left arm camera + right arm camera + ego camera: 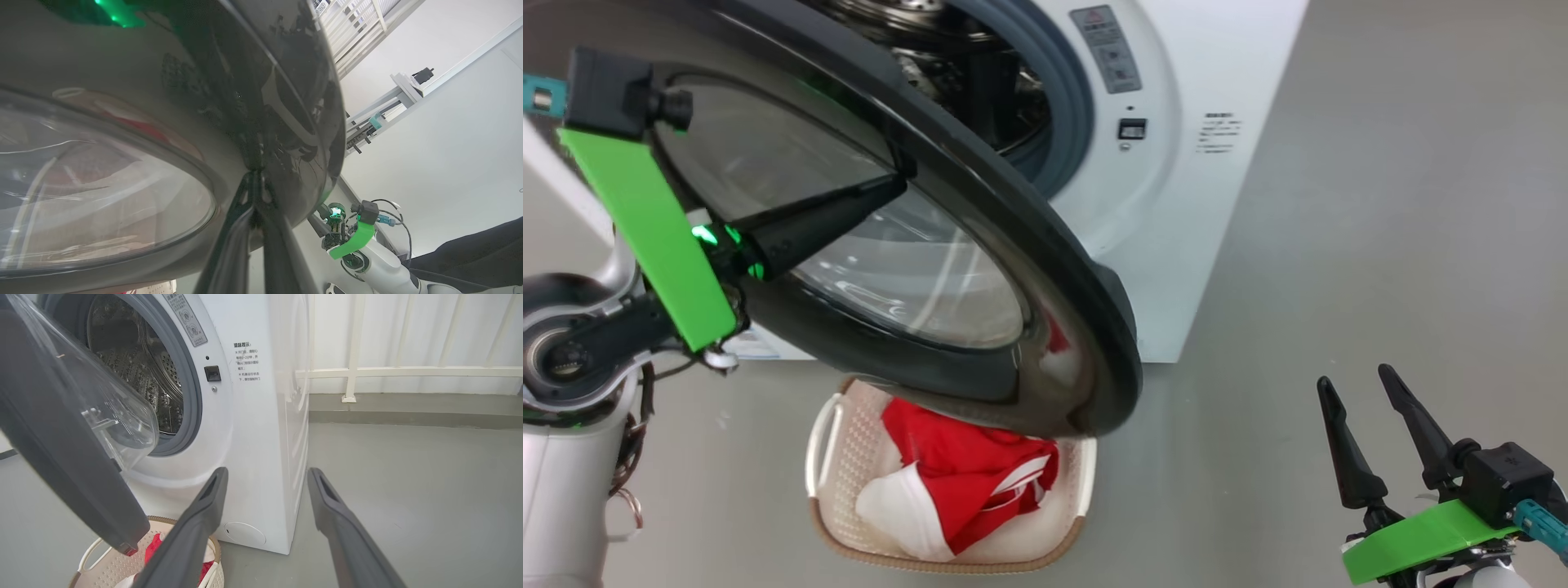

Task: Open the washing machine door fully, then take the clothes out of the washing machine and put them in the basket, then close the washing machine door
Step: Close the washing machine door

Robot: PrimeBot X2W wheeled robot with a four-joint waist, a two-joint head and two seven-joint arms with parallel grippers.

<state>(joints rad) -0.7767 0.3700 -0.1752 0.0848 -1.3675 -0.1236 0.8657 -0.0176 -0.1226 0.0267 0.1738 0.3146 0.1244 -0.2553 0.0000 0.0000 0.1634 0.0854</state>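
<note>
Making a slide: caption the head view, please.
Shut left gripper against the half-open washing machine door above the basket of clothes; right gripper hangs open.

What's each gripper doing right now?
Left gripper: shut, tips on the rim of the washing machine door.
Right gripper: open, empty.

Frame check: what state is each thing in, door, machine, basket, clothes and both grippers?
washing machine door: partly open, swung outward.
basket: on the floor, under the door's lower edge, loaded.
clothes: red and white, heaped in the basket.
washing machine: mouth uncovered, nothing in the drum part showing.
left gripper: shut, tips touching the door's outer face.
right gripper: open, empty, apart from the machine.
</note>
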